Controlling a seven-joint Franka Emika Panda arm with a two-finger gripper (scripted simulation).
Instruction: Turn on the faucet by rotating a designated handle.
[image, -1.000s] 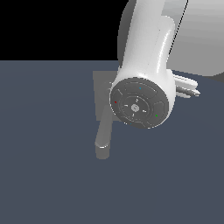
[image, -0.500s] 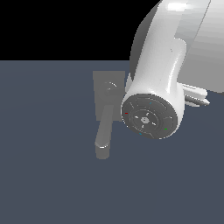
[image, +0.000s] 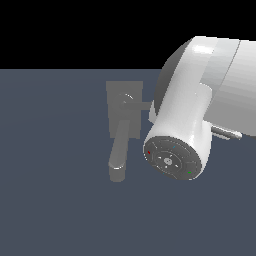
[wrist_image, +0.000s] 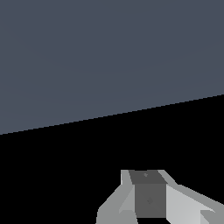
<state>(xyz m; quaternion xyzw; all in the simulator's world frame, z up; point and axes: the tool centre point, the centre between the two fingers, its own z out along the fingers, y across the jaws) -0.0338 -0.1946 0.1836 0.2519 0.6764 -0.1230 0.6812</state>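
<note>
The faucet (image: 123, 125) sits mid-tabletop (image: 55, 200), its spout (image: 119, 155) running toward the near edge. The handle (image: 141, 105) pokes sideways from its round hub (image: 128, 98) and disappears behind the big white arm (image: 195, 120). The claw (wrist_image: 148, 197) shows large at the bottom of the wrist view; released or clenched, I cannot tell. Best play, I'd judge: meet the lever near its free end and sweep smoothly around the hub.

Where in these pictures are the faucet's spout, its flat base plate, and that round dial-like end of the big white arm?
spout (image: 119, 152), exterior view, middle of the slim grey pipe.
base plate (image: 116, 92), exterior view, bare upper corner of the grey plate.
round end of the arm (image: 171, 158), exterior view, centre of the dark disc.
</note>
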